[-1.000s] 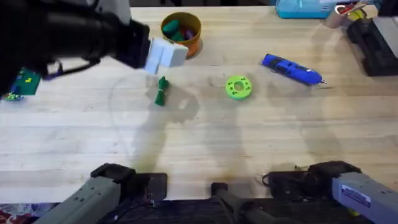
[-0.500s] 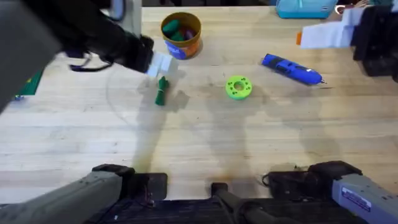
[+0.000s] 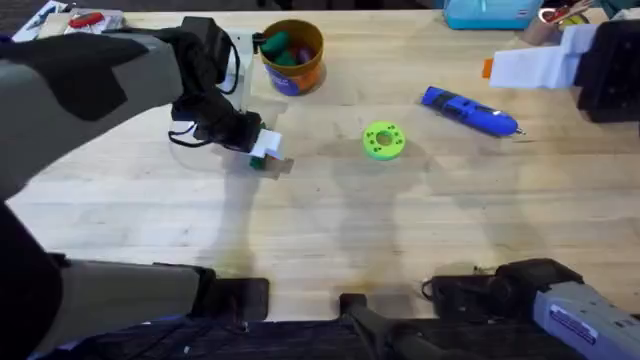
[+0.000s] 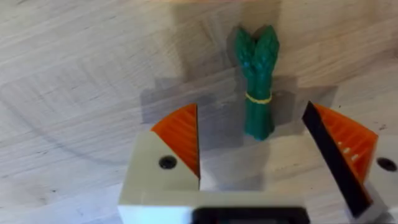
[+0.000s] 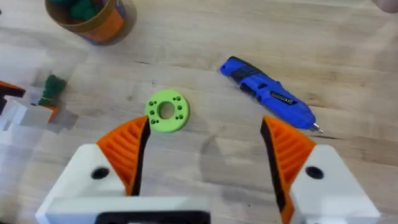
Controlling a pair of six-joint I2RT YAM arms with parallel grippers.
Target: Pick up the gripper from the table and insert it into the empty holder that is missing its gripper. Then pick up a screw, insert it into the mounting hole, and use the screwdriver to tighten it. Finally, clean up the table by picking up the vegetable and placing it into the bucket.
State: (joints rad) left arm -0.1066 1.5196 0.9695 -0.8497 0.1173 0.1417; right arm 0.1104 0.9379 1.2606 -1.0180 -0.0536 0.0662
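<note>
The vegetable (image 4: 256,81), a dark-green asparagus bundle with a yellow band, lies flat on the table (image 3: 330,230). My left gripper (image 4: 261,146) is open and low over it, and the stem end sits between the orange pads (image 4: 180,140). In the overhead view the left gripper (image 3: 265,148) covers most of the vegetable. The orange bucket (image 3: 291,55) stands just behind it with toy pieces inside. The blue screwdriver (image 3: 470,110) lies to the right. My right gripper (image 5: 205,155) is open and holds nothing, hanging high at the table's far right (image 3: 500,68).
A bright green ring-shaped disc (image 3: 384,140) lies between the vegetable and the screwdriver. A light-blue box (image 3: 485,12) and a cup of tools (image 3: 555,20) stand at the back right. A red-handled tool (image 3: 85,18) lies at the back left.
My left arm has swung down and forward, bringing its gripper from beside the bucket to straddle the vegetable. The right gripper appeared at the upper right and has barely moved since.
</note>
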